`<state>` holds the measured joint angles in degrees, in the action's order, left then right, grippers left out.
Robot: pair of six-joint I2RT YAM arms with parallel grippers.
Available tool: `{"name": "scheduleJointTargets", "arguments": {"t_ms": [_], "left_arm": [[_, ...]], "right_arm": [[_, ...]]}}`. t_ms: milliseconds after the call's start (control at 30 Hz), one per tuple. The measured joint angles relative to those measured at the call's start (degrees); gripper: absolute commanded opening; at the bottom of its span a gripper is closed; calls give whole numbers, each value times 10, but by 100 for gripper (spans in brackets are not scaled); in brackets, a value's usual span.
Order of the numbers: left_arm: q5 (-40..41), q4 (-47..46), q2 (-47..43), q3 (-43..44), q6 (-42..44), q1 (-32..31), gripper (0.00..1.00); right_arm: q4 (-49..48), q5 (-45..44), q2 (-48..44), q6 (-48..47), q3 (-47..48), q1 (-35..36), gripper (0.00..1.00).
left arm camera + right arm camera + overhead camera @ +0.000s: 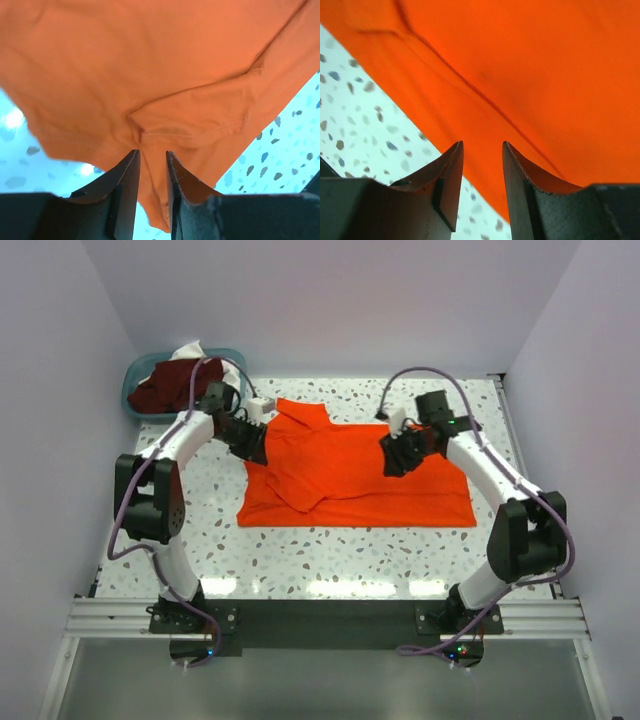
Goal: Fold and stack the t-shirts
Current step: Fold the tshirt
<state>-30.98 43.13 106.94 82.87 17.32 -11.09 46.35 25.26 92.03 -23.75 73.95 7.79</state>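
Note:
The bright orange-red t-shirt point(360, 475) lies spread on the speckled table point(330, 550), its left part folded over in a loose flap. My left gripper point(255, 445) hovers at the shirt's left edge. In the left wrist view the left gripper point(152, 155) has its jaws parted, with a fold of the shirt point(150, 75) showing in the gap. My right gripper point(392, 462) sits over the shirt's upper right part. In the right wrist view the right gripper point(482, 145) is open well above the shirt. More t-shirts, dark maroon point(170, 385) and white point(190, 348), are piled in the basket.
A teal plastic basket point(133, 398) stands at the table's back left corner, close behind my left arm. White walls enclose the table on three sides. A metal rail with both arm bases runs along the near edge.

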Motion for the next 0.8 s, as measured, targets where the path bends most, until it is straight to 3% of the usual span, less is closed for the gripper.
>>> {"name": "scheduleJointTargets", "arguments": {"t_ms": [100, 367, 533, 800], "left_arm": [[-34, -3, 0, -12, -32, 41, 32], [-85, -2, -17, -103, -73, 39, 32], [-97, -1, -55, -145, -78, 39, 32], [-83, 3, -24, -153, -77, 41, 29]], "right_arm": [[-82, -1, -1, 17, -6, 117, 40], [-186, -46, 108, 14, 18, 345, 43], [-215, -66, 159, 5, 26, 401, 46], [-242, -97, 228, -8, 55, 409, 46]]}}
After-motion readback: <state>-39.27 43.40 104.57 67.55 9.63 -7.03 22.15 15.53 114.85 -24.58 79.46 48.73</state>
